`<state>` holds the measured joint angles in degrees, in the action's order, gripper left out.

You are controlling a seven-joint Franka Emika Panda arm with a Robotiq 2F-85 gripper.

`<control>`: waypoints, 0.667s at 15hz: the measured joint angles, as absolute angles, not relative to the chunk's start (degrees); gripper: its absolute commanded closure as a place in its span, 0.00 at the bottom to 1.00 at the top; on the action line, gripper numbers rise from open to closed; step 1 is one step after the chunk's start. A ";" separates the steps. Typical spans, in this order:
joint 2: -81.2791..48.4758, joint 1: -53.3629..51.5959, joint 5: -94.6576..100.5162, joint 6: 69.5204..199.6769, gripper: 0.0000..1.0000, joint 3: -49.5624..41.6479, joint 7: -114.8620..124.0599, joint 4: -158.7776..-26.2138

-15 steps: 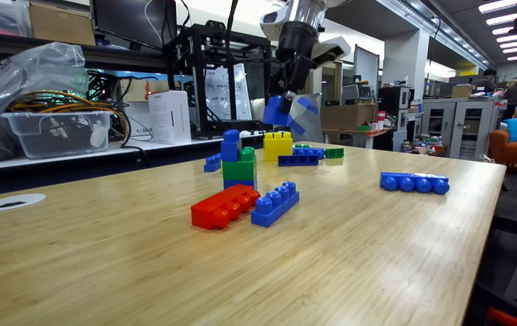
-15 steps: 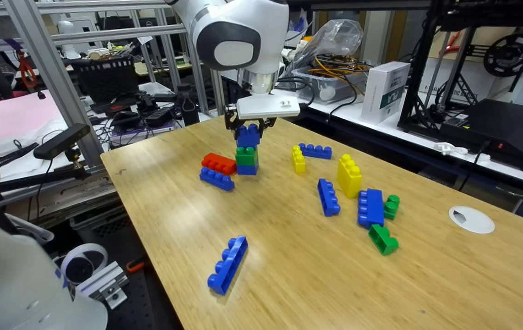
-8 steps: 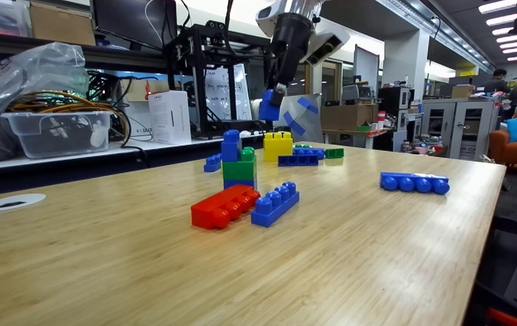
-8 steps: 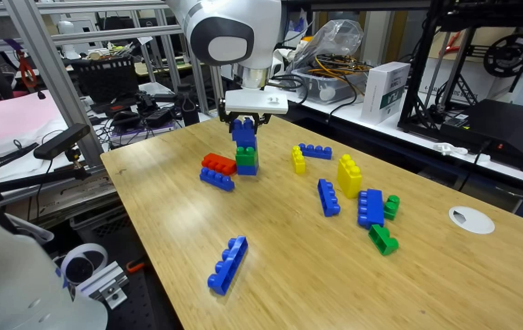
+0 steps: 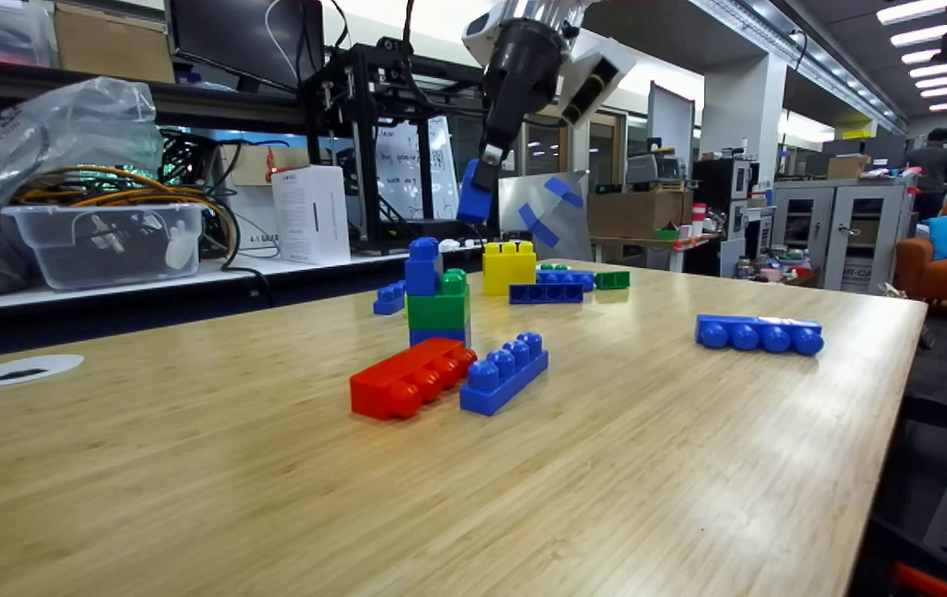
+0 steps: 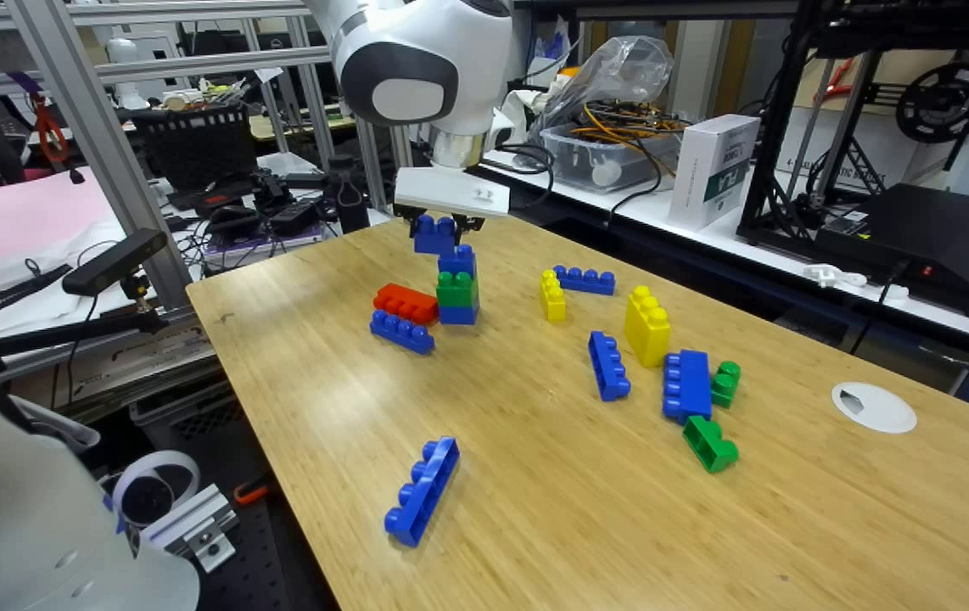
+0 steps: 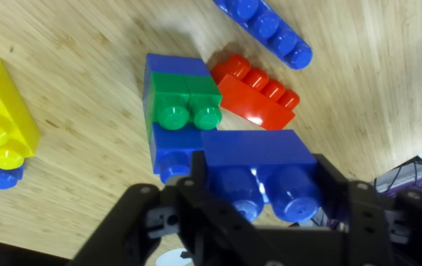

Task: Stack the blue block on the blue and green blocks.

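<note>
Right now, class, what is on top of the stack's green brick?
Atop the green brick, a blue brick covers one side; beside it, two bare green studs show. Any studs beneath the blue brick are hidden.

Red brick [image 6: 404, 304] beside long blue brick [image 6: 400, 333]; white disc [image 6: 885, 416] on table [image 6: 535, 475].

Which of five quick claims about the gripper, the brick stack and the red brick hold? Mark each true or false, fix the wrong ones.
The gripper grips a blue block. True.
The stack has a blue top brick. True.
The gripped block is seated on the stack. False: it hangs in the air, apart from the stack.
The stack's lowest layer is green. False: the bottom brick is blue, under a green brick.
The red brick lies on its side next to a long blue brick. True.
</note>
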<state>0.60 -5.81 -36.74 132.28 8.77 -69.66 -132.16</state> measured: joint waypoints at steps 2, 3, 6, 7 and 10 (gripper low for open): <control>0.58 -5.81 -38.70 132.29 0.30 8.73 -69.66 -132.60; 0.58 -5.80 -39.64 132.29 0.30 8.67 -69.67 -132.78; 0.58 -5.80 -40.37 132.30 0.30 8.53 -69.67 -132.89; 0.58 -5.80 -40.38 132.30 0.30 8.53 -69.67 -132.89; 0.58 -5.80 -40.39 132.30 0.30 8.53 -69.67 -132.89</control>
